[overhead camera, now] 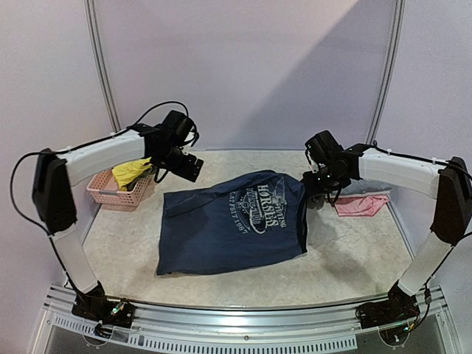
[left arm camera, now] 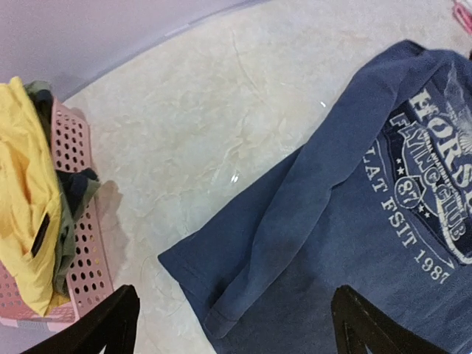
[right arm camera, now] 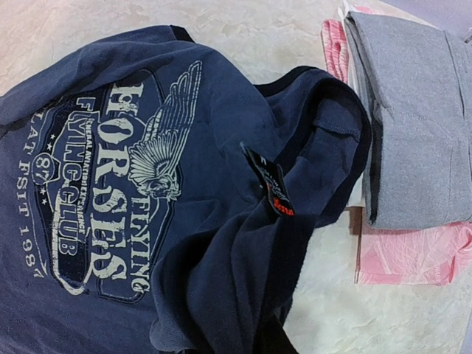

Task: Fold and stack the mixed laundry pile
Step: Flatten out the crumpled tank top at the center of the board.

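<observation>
A navy blue top (overhead camera: 232, 225) with a white print lies spread flat mid-table. My left gripper (overhead camera: 184, 164) hovers open above its far left corner. In the left wrist view the left gripper (left arm camera: 236, 299) straddles a folded-in sleeve (left arm camera: 295, 221) without touching it. My right gripper (overhead camera: 317, 193) is shut on the top's right edge near the collar, and the navy blue top (right arm camera: 110, 184) rises in a bunch to the right gripper (right arm camera: 273, 345). Folded grey trousers (right arm camera: 413, 110) lie on pink and white pieces (right arm camera: 413, 251) at the right. A yellow garment (left arm camera: 22, 199) fills the basket.
A pink lattice basket (overhead camera: 110, 193) stands at the far left and holds the yellow garment (overhead camera: 129, 173) with darker cloth under it. The folded stack (overhead camera: 361, 204) lies at the far right, just behind my right arm. A flat wall closes the back.
</observation>
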Available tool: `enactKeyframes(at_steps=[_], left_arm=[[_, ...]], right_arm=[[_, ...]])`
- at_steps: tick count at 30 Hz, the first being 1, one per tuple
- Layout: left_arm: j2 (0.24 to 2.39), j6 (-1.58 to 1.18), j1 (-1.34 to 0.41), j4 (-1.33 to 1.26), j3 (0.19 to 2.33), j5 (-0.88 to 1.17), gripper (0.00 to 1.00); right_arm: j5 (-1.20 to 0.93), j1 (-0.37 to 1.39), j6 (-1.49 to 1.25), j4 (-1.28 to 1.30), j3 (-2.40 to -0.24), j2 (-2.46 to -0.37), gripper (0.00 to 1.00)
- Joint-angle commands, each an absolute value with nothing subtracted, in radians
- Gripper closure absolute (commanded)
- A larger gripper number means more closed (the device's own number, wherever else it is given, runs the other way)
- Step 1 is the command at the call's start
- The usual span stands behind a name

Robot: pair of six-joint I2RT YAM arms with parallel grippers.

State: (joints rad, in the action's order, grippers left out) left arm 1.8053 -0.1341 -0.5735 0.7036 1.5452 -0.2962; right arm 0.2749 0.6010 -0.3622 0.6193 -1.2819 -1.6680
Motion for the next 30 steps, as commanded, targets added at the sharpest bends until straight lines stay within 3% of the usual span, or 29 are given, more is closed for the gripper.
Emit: enactKeyframes(at_steps=[1, 11, 17, 25, 30], left_arm=[[1.664, -0.228, -0.627, 0.656, 1.316, -0.389, 0.08], [1.426, -0.387, -0.689, 0.480, 0.820, -0.385, 0.15], [1.499, -0.363, -0.656, 0.364, 0.834, -0.407, 0.21], [1.647, -0.323, -0.570, 0.267, 0.887, -0.358, 0.41], [1.701, -0.298, -0.531, 0.223, 0.926, -0.322, 0.46]], right_arm=[[0.282, 0.596, -0.366, 0.607, -1.290, -1.667, 0.87], [0.264, 0.596, -0.348, 0.603, -1.236, -1.607, 0.86], [0.202, 0.596, -0.353, 0.568, -1.190, -1.569, 0.86], [0.199, 0.596, -0.351, 0.567, -1.127, -1.523, 0.83], [0.208, 0.595, -0.351, 0.568, -1.108, -1.498, 0.83]])
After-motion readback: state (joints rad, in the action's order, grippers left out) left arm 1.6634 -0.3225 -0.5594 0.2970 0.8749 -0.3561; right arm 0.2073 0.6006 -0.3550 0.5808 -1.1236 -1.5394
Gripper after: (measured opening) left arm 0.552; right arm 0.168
